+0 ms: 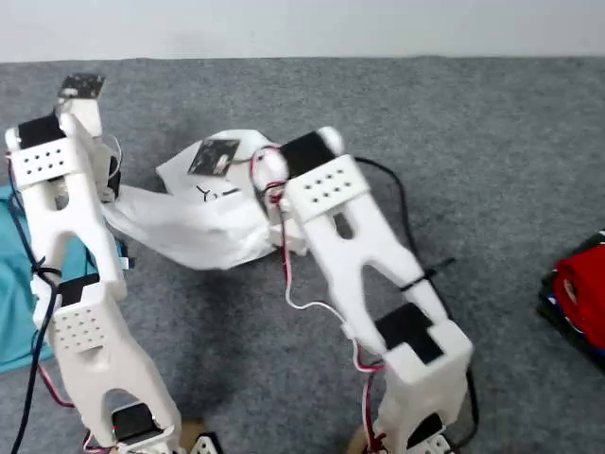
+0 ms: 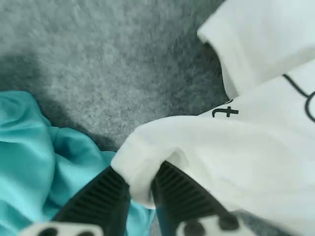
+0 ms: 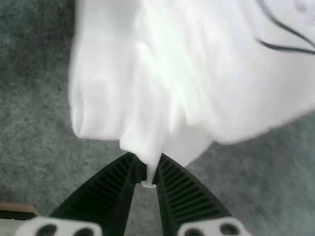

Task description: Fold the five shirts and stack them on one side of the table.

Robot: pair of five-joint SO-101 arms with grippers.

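Your left hand (image 2: 140, 183) is clamped on a rolled edge of the white shirt (image 2: 231, 157), with the cloth bunched right between the two black fingers. Your right hand (image 3: 146, 172) is the same deal: pinched shut on a thin fold at the other side of the shirt, which hangs off it in a loose wad.

So the shirt is held at both ends over the middle of the grey tabletop (image 1: 473, 142), crumpled rather than flat. I'd say you're at the spread-it-out step for this one, with no real fold in it yet. The next move probably wants both hands pulling apart together so the cloth goes taut, then laying it down flat. If one side lags, I'd expect it to just bunch up again.

Watch the teal shirt (image 2: 44, 162). It sits just beside your left hand, loose and unfolded, and its edge runs under the corner you're holding. Drag low there and you may catch it too.

Further off, at the right edge of the tabletop, there's a red and dark pile (image 1: 579, 298), well apart from everything. That looks like your stack.
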